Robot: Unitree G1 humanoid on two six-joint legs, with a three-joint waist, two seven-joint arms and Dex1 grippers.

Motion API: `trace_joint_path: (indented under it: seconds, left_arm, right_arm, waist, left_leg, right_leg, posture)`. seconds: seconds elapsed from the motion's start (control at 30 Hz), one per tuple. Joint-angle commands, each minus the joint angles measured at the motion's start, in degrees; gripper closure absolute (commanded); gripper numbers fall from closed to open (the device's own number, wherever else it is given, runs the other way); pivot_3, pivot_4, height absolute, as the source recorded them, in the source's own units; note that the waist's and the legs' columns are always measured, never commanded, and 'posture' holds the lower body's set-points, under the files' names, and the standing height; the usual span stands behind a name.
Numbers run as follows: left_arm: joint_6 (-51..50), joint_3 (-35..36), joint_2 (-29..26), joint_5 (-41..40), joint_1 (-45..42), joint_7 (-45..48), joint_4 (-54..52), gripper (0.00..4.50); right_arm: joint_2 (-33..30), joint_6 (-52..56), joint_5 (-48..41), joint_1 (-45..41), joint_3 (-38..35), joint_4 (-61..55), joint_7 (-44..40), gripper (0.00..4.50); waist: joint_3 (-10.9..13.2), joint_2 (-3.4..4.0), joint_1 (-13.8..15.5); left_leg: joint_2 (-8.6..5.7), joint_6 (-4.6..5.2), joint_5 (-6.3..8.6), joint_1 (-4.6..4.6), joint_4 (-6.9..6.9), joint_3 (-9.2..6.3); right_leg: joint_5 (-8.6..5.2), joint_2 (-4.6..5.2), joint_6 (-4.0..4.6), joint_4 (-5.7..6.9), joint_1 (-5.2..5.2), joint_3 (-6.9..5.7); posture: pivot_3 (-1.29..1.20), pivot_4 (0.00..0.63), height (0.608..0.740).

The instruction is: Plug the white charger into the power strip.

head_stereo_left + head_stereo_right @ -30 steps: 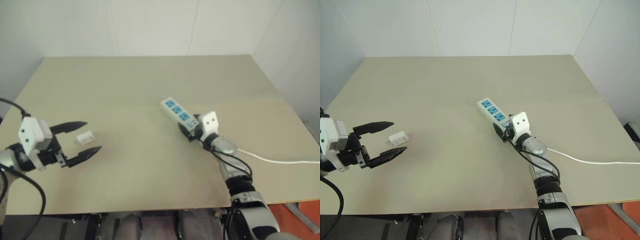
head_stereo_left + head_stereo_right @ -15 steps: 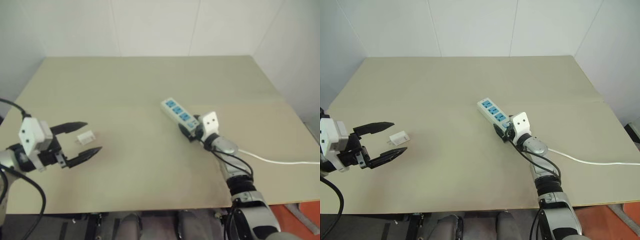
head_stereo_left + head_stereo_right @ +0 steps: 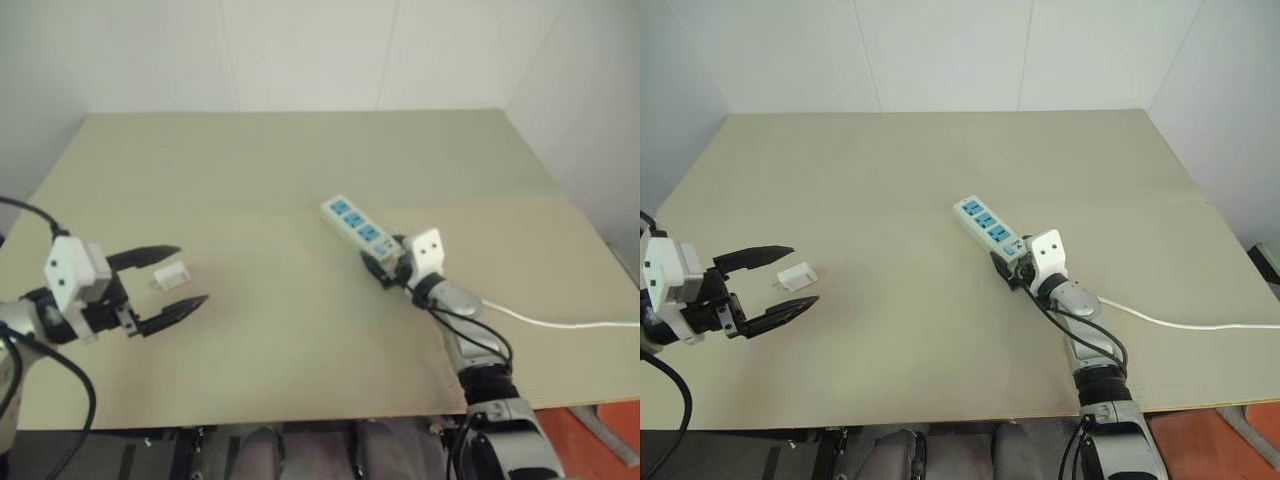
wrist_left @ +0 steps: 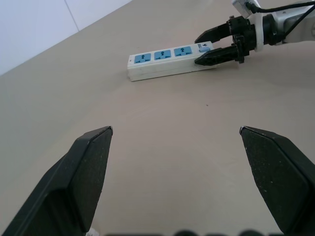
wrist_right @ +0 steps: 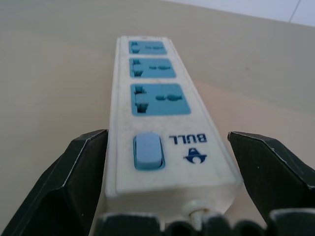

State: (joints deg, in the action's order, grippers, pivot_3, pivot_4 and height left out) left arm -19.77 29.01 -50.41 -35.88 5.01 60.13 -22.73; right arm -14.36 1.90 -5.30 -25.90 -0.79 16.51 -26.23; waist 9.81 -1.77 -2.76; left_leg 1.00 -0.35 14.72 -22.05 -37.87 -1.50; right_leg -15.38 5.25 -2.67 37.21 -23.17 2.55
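On the beige worktop (image 3: 940,180) we see the power strip (image 3: 985,226) right of centre, our right end effector (image 3: 1009,272) spread astride its switch end, and the white charger (image 3: 797,275) at left below our spread left end effector.

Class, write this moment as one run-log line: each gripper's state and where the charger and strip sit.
left gripper: open, empty above table | right gripper: open, straddling power strip switch end | charger: unplugged, on table

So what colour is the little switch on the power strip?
Light blue switch on the white power strip; clearest in the right wrist view.
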Motion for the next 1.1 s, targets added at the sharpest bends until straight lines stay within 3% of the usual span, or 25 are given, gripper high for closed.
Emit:
trace_joint_path:
  seconds: [0.03,0.77,0.93,1.1]
  left_arm:
    - [1.2,0.2,0.1,0.1,-0.7,-0.2,-0.3,0.00]
    - [1.5,0.0,0.4,0.3,-0.9,-0.4,-0.4,0.00]
    - [1.5,0.2,0.4,0.2,-0.8,-0.3,-0.4,0.00]
    - [1.5,0.5,0.2,0.2,-0.6,0.1,-0.4,0.00]
  right_arm:
    - [-0.8,0.6,-1.1,-0.1,-1.1,-2.6,0.0,0.04]
    - [-0.2,-3.1,-2.1,-3.6,-0.5,10.3,-3.6,0.04]
    - [-0.6,-3.7,-3.2,-3.2,0.0,10.8,-8.1,1.09]
    - [-1.2,-4.5,-3.7,-3.1,-0.3,11.2,-10.1,1.09]
  waist:
    - [0.0,0.00,0.1]
    - [0.0,-0.01,0.0]
    - [0.0,-0.01,-0.1]
    - [0.0,-0.01,0.0]
  left_leg:
    - [0.00,0.00,0.00,0.00,0.00,0.00]
    - [-0.01,-0.01,0.00,0.09,0.00,0.01]
    - [0.01,0.00,0.00,0.10,0.00,0.01]
    - [0.01,0.00,0.00,0.09,0.00,0.01]
  right_leg:
    - [0.00,0.00,0.00,0.00,0.00,0.00]
    - [0.00,0.00,0.00,0.00,0.09,0.00]
    - [0.01,-0.02,0.01,0.01,0.08,0.00]
    - [0.01,-0.01,0.01,0.00,0.08,0.00]
  posture:
    - [0.00,0.150,0.740]
    - [0.00,0.150,0.740]
    - [0.00,0.150,0.740]
    - [0.00,0.150,0.740]
